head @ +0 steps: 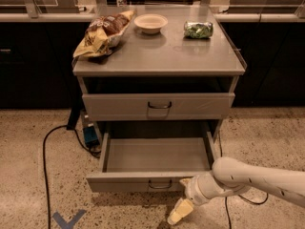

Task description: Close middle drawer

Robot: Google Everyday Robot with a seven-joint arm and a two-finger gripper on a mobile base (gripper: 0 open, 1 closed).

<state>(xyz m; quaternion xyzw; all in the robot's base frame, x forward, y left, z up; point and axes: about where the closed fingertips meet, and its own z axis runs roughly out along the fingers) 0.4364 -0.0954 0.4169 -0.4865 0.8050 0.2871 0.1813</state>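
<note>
Camera view holds one grey metal cabinet (167, 56) with two drawers in sight: the closed upper drawer (119, 106) and the middle drawer (157, 155), pulled fully out. The white arm's gripper (183, 197) hangs with its jaws spread and empty, just below that drawer's front, a little right of its handle. On top lie one crumpled chip bag (102, 35), one cream bowl (150, 23) and one green can (198, 30).

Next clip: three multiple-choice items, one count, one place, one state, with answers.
1. How many things lie on the cabinet top? A three B one C five
2. Where is the gripper? A on the cabinet top B behind the cabinet C low at the middle drawer's front, right of its handle
3. The middle drawer is: A shut B pulled out C lying on the floor
Answers: 1 A, chip bag, bowl and green can; 2 C, it hangs beside that handle; 3 B, its bare inside shows.
</note>
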